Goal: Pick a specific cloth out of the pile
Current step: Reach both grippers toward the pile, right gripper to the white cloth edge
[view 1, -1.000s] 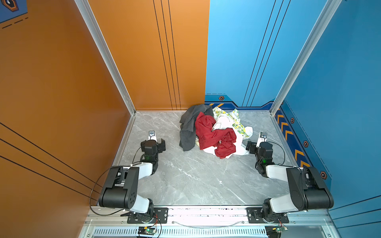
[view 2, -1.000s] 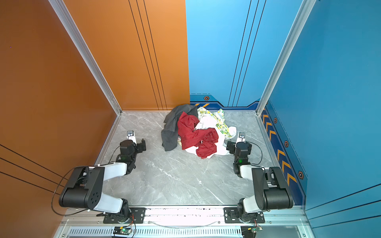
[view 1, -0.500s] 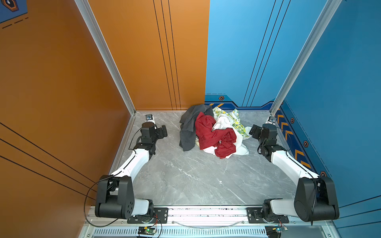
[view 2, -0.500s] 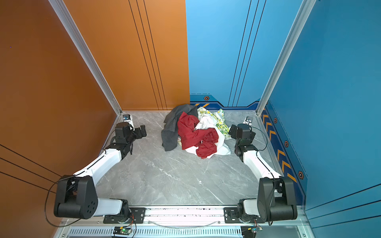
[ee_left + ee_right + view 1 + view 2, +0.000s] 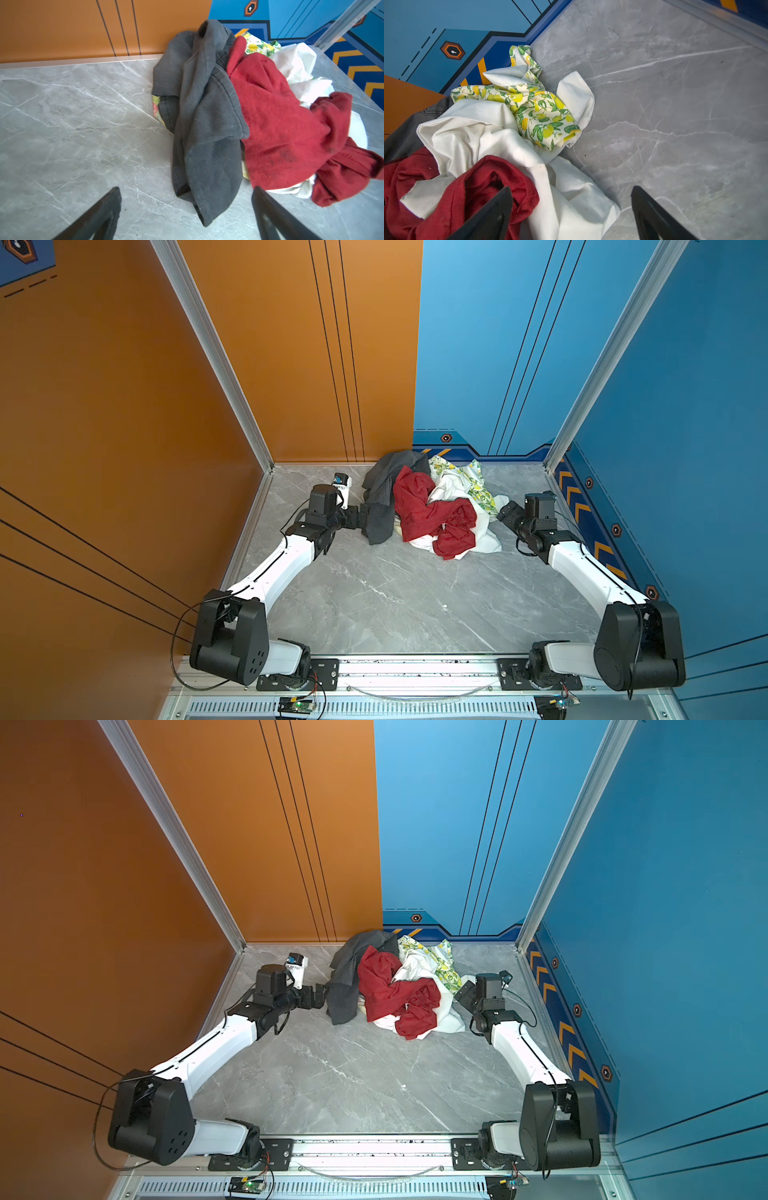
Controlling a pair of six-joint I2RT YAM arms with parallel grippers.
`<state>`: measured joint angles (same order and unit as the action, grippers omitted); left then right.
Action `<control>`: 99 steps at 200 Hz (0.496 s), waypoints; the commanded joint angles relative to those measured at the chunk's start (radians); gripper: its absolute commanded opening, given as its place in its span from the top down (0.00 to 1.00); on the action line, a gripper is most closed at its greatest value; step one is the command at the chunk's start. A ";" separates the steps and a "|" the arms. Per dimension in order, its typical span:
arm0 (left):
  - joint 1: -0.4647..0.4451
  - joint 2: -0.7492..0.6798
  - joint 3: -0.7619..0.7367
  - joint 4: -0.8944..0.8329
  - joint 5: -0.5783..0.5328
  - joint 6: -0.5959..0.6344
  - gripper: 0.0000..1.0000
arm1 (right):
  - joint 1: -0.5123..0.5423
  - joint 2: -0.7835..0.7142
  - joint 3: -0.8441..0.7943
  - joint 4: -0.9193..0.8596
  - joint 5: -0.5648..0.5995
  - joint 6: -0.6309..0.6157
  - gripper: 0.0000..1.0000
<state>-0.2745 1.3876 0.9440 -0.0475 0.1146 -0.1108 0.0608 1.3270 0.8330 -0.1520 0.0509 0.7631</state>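
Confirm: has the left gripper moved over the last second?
Yes. The left gripper has travelled away from the orange side wall toward the pile of clothes, open jaws now at the dark grey cloth.

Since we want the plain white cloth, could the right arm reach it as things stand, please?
Probably yes: the open right end effector is beside the white cloth, whose near edge the red cloth leaves bare.

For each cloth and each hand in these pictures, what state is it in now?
Red cloth: crumpled, lying on top.
Plain white cloth: crumpled, partly under the red cloth, not gripped.
Dark grey cloth: draped, lying loose.
Lemon-print cloth: crumpled, lying loose.
Left hand: open, nothing gripped.
Right hand: open, nothing gripped.
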 commanded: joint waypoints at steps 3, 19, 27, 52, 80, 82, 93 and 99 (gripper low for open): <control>-0.079 0.022 0.018 -0.043 0.053 0.069 0.02 | 0.017 -0.025 -0.030 -0.056 -0.078 0.107 0.11; -0.130 0.013 0.019 -0.054 0.081 0.102 0.02 | 0.020 -0.036 -0.044 -0.059 -0.101 0.127 0.11; -0.154 0.005 0.013 -0.052 0.091 0.117 0.02 | 0.022 -0.035 -0.046 -0.063 -0.120 0.134 0.11; -0.237 -0.026 -0.006 -0.052 0.118 0.174 0.02 | 0.030 -0.026 -0.054 -0.074 -0.166 0.154 0.11; -0.312 -0.039 -0.028 -0.052 0.146 0.221 0.02 | 0.032 -0.009 -0.067 -0.073 -0.196 0.174 0.11; -0.316 -0.039 -0.027 -0.053 0.149 0.222 0.02 | 0.033 -0.006 -0.068 -0.070 -0.199 0.176 0.11; -0.338 -0.036 -0.030 -0.053 0.153 0.235 0.02 | 0.036 0.006 -0.071 -0.065 -0.211 0.185 0.11; -0.347 -0.035 -0.030 -0.055 0.154 0.237 0.02 | 0.039 0.013 -0.072 -0.064 -0.216 0.190 0.11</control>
<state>-0.5858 1.3693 0.9306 -0.0803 0.2253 0.0662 0.0875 1.3220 0.7776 -0.1928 -0.1196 0.9138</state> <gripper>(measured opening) 0.979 0.889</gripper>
